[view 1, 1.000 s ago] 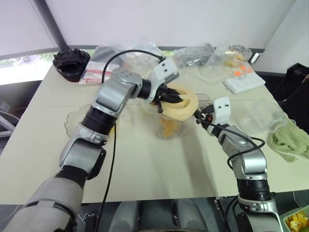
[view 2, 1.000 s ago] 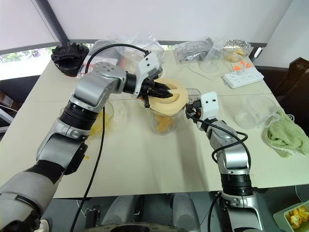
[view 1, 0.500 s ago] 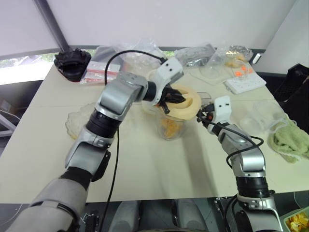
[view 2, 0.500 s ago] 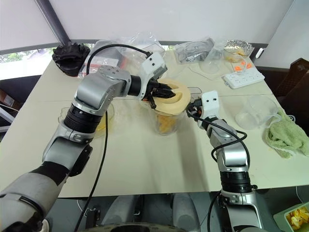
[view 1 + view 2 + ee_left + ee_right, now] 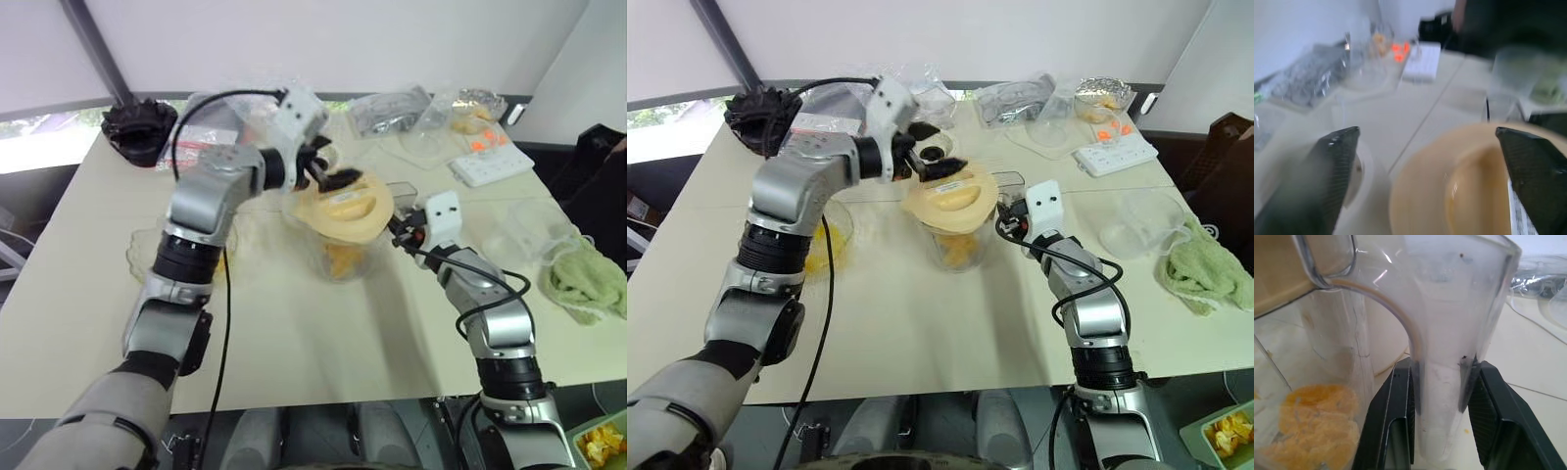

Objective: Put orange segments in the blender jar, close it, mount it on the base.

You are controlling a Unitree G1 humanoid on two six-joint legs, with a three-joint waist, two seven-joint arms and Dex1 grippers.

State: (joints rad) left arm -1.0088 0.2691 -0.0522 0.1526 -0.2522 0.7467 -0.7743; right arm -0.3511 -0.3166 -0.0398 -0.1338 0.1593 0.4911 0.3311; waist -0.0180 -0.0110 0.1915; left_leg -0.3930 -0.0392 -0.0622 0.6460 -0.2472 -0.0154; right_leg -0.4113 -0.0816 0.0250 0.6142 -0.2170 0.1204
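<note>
Standing near the middle of the cream table [image 5: 294,333], the blender jar [image 5: 343,250] is carrying its flat cream lid [image 5: 341,208] on its mouth, though the lid is sitting slightly tilted and, as far as I can judge, is not yet pressed home. To the far side of the jar, just beside it, the cream-white base [image 5: 939,150] is waiting with its dark socket facing up. Further right, a white power strip [image 5: 492,164] and a pale green cloth [image 5: 588,279] are lying well apart from the work.

Gripping the jar's clear handle [image 5: 1442,382], the right gripper [image 5: 1442,391] is clamping it between both black fingers [image 5: 1393,421] and steadying the jar from the right. Hovering just above the far left edge of the lid, the left gripper [image 5: 328,166] is standing spread wide with nothing between its fingers [image 5: 1332,161], so the lid is lying free.

Resting at the bottom of the jar, the orange segments [image 5: 1317,431] are looking wet and soft.

The jar is looking like stiff, smooth plastic, light in itself but bottom-heavy with fruit, so the handle seems the surest hold; its clear walls are probably slippery. The lid is rigid and light, and pushing evenly on its top should seat it, while an off-centre push might tip it. Lifting by the handle alone may let the jar swing, so mounting probably calls for a second steadying touch.
</note>
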